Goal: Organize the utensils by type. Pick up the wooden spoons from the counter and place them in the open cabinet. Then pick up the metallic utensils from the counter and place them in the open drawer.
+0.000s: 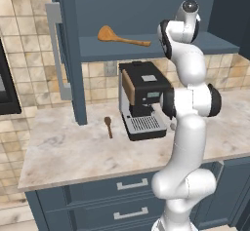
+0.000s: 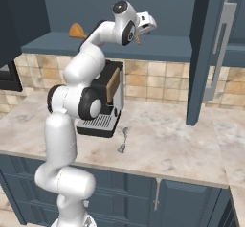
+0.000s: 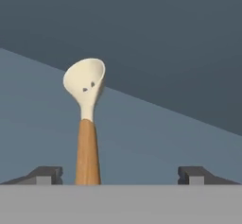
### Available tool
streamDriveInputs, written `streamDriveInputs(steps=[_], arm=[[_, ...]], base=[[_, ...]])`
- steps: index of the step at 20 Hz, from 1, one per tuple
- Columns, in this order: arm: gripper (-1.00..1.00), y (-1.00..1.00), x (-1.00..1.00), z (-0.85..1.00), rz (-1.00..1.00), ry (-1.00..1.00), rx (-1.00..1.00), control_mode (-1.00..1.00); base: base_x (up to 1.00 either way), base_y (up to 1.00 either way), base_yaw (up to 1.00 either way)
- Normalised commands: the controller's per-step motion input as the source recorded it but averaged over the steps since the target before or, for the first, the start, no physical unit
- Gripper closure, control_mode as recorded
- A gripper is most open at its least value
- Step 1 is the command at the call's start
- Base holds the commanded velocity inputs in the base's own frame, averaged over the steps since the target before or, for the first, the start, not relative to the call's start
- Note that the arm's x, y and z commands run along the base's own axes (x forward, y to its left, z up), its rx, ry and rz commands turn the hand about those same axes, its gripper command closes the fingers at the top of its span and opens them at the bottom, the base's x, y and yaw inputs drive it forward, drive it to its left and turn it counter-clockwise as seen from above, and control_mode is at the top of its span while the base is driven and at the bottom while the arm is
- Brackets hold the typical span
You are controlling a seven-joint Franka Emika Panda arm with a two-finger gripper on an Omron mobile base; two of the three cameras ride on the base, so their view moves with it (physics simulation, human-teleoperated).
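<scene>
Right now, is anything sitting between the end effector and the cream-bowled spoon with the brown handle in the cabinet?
Nothing visible does: the cream-bowled brown-handled spoon lies on the dark blue-grey cabinet shelf, its handle between the open end effector's fingertips.

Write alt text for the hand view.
A cream-bowled spoon with a brown handle lies on the blue-grey cabinet shelf, bowl pointing away from the camera. The gripper has its jaws wide apart, one fingertip either side at the bottom, neither touching the spoon. The darker cabinet back wall fills the top.
</scene>
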Motion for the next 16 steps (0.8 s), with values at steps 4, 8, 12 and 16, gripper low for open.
streamDriveInputs(steps=[4,8,12,16], arm=[[-1.00,-0.14,-0.40,-0.08,0.01,0.00,0.00,-1.00],[-1.00,-0.16,-0.73,-0.05,0.01,0.00,0.00,-1.00],[-1.00,-0.06,-0.99,-0.10,0.01,0.00,0.00,-1.00],[-1.00,0.00,-1.00,-0.18,0.02,0.00,0.00,-1.00]], base=[[0.00,0.00,0.00],[0.00,0.00,0.00],[0.00,0.00,0.00],[0.00,0.00,0.00]])
